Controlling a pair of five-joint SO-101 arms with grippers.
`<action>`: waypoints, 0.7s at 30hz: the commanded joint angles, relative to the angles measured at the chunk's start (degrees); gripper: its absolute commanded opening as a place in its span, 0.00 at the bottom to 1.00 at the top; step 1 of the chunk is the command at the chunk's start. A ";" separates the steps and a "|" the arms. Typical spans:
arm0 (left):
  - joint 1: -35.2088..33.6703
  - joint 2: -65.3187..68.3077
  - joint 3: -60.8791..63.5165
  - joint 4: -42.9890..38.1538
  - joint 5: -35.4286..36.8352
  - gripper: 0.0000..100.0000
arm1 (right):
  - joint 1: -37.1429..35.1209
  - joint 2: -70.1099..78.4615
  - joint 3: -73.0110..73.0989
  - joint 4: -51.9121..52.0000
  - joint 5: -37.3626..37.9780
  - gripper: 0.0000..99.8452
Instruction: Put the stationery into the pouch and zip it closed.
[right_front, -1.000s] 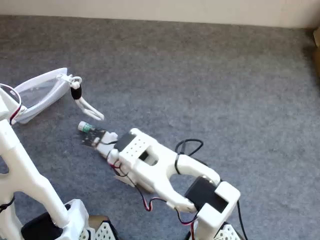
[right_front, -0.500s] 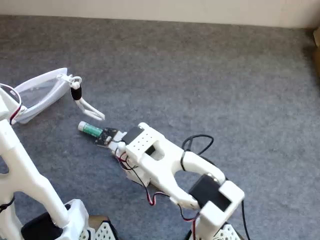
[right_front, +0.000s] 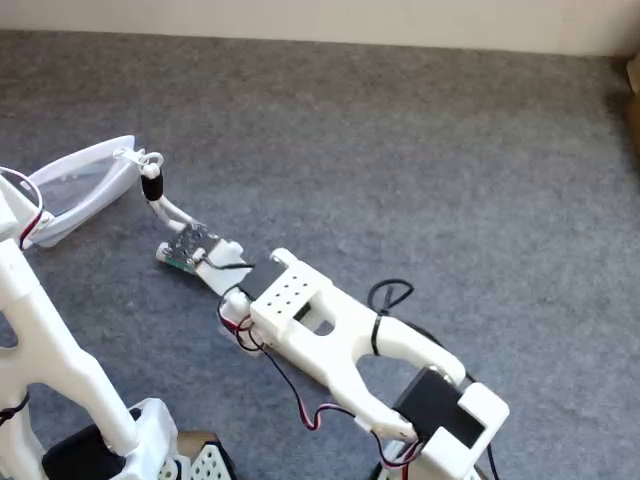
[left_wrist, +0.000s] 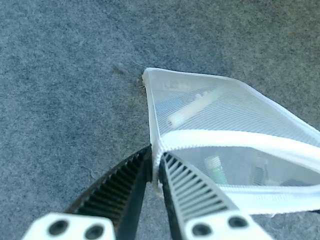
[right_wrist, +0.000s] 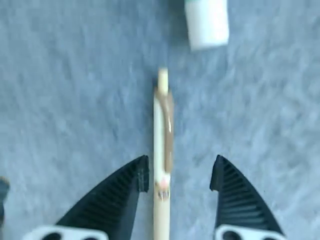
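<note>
pouch (right_front: 85, 180): translucent white mesh, white zip band, held up over grey carpet (right_front: 450, 150), small items showing through, one edge pinched in left claw (left_wrist: 155, 157) | pen (right_front: 168, 210): cream, black end near pouch's zip pull, lay diagonal | tube (right_front: 170, 258): green, white-capped, beside pen's far end

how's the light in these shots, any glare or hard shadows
High view: soft even light, only a faint shadow on the carpet under the right arm. Left wrist view: the pouch glows bright, light passing through its mesh. Right wrist view: the white end of the tube is the brightest spot; the pen is evenly lit.
</note>
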 joint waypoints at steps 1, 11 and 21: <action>-0.48 -1.19 -1.19 0.26 0.44 0.01 | -1.36 -3.21 -0.92 -5.14 -2.37 0.20; -0.48 -1.19 -1.10 0.26 0.44 0.01 | -2.95 -0.57 -1.27 -6.90 -2.46 0.20; -0.48 -1.19 -0.04 0.18 0.44 0.01 | -1.10 10.86 -6.90 -7.34 -2.46 0.20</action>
